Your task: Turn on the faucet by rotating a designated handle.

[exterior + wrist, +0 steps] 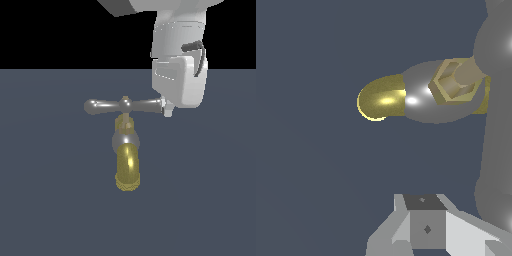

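So the gripper (168, 109) sits at the handle's (125, 105) right tip, claw state unclear; handle lies crosswise, spout (128, 169) facing camera.

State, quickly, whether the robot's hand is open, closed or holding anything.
Hand: cannot be told; its tips sit at one end of the glossy silver-grey crossbar handle, fingers unseen.

Apart from the main stuff, there's just a flat floor (45, 220), plain dark slate-blue and matte, spreading out below the jaws and off to both sides of them. In the wrist view it fills most of the shot beyond the jaws. Behind and above the jaws, a solid black backdrop (50, 30) meets the floor in a straight level line.
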Controlling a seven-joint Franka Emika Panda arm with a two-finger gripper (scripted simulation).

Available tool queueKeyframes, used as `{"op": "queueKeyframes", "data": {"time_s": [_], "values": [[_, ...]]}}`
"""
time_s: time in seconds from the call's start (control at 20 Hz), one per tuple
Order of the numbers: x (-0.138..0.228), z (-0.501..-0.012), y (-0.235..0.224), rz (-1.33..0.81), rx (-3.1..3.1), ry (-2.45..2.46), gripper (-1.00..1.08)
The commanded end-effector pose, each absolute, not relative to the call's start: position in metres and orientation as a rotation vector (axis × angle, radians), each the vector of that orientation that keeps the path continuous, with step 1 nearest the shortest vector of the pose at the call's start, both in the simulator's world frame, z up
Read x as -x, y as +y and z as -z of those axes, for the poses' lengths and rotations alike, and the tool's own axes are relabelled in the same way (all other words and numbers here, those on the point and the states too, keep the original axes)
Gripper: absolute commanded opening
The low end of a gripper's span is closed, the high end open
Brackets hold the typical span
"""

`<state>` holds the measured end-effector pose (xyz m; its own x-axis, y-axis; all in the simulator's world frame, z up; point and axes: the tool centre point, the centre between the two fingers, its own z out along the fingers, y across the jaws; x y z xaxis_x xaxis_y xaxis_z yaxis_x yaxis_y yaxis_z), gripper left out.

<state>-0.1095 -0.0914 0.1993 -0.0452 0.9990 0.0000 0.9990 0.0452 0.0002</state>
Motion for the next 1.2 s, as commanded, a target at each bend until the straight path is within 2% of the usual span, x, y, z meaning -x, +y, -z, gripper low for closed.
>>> {"op": "queueKeyframes", "data": {"time_s": [0.0,1.15], "values": [[0.104,-0.199,-0.092,0.000,-2.170,2.271,-1.00],[0.043,-0.199,-0.097,0.000,-2.170,2.271,-1.00]]}}
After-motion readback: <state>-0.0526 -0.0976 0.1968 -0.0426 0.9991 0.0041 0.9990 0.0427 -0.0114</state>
